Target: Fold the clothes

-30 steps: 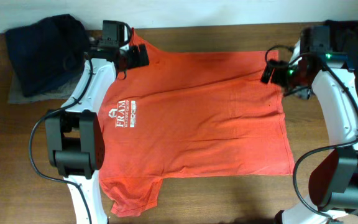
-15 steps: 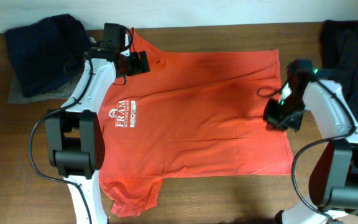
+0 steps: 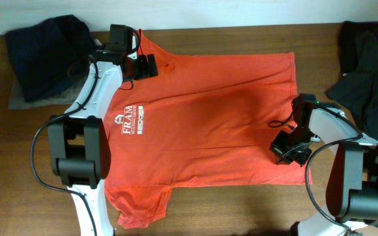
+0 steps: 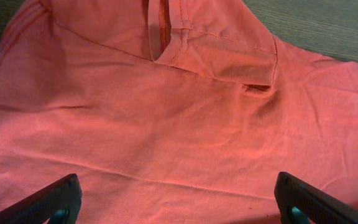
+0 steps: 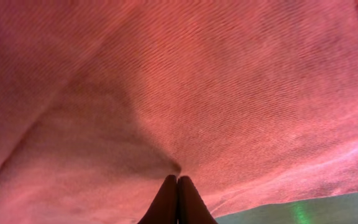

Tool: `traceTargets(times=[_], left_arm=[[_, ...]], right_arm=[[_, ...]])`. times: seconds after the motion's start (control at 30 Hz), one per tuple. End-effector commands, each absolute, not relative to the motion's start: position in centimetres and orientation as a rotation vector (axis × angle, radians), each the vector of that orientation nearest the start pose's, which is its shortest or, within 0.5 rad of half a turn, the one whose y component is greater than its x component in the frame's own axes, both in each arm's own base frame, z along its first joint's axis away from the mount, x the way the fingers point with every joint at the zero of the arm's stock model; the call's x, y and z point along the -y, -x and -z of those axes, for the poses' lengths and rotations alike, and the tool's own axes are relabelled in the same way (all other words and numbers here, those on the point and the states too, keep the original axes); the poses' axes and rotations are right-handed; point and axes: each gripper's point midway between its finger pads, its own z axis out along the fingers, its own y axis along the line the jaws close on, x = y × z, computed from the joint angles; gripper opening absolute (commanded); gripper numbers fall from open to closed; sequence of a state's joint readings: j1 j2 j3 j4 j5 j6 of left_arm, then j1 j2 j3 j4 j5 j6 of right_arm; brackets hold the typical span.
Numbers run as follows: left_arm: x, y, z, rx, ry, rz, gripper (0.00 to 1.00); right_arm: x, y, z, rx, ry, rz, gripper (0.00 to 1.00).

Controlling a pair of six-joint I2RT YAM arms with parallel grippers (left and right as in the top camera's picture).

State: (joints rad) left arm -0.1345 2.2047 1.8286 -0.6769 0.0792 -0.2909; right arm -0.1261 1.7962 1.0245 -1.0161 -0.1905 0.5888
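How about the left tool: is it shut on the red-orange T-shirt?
No, the fingers of the left tool sit wide apart, the red-orange fabric T-shirt lying ungripped between them.

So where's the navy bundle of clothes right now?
In the overhead view, the navy bundle lies at the table's far corner on the robot's left, just beside the red T-shirt.

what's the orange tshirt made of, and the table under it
The orange T-shirt looks like matte knit jersey, likely cotton: fine ribbing, soft creases. The table looks like wood or wood-look laminate, from its brown grain streaks.
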Motion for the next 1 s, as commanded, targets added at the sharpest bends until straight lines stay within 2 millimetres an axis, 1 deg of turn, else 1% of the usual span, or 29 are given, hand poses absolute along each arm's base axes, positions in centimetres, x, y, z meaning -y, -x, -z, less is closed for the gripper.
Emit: traceTargets(times=[0.0,0.03,0.1,0.23,0.4,0.47,0.57,0.73,0.87,0.97], left_arm=[[8.5,-54.1,-7.3,-2.647,0.179,0.257,0.99],[8.5,-54.1,-7.3,-2.647,0.179,0.257,0.99],[8.5,-54.1,-7.3,-2.647,0.179,0.257,0.99],[8.5,-54.1,-7.3,-2.647,0.179,0.257,0.99],[8.5,-54.1,-7.3,-2.644,0.179,0.253,0.99],[8.4,-54.1,-7.3,-2.643,0.18,0.25,0.99],[8.4,-54.1,-7.3,-2.643,0.181,0.248,0.99],[8.4,-54.2,-7.3,-2.642,0.181,0.249,0.99],[8.3,-54.2,-7.4,-2.639,0.183,0.249,0.99],[8.3,-54.4,-7.5,-2.632,0.183,0.25,0.99]], right_arm=[[0.5,-24.6,-0.2,-3.11,-1.326,-0.165,0.04],[1.2,-24.5,0.2,-3.074,-1.366,-0.099,0.04],[1.8,-24.2,0.8,-3.046,-1.398,-0.033,0.04],[1.9,-23.3,1.5,-3.041,-1.438,-0.011,0.05],[1.8,-22.5,1.6,-3.057,-1.458,0.003,0.04],[2.1,-21.7,1.5,-3.041,-1.544,0.063,0.03],[3.2,-20.8,1.3,-3.003,-1.647,0.15,0.04],[5.4,-20.0,1.2,-2.948,-1.776,0.139,0.04],[6.9,-19.5,1.2,-2.932,-1.804,0.131,0.04],[7.6,-19.2,1.2,-2.911,-1.842,0.131,0.04]])
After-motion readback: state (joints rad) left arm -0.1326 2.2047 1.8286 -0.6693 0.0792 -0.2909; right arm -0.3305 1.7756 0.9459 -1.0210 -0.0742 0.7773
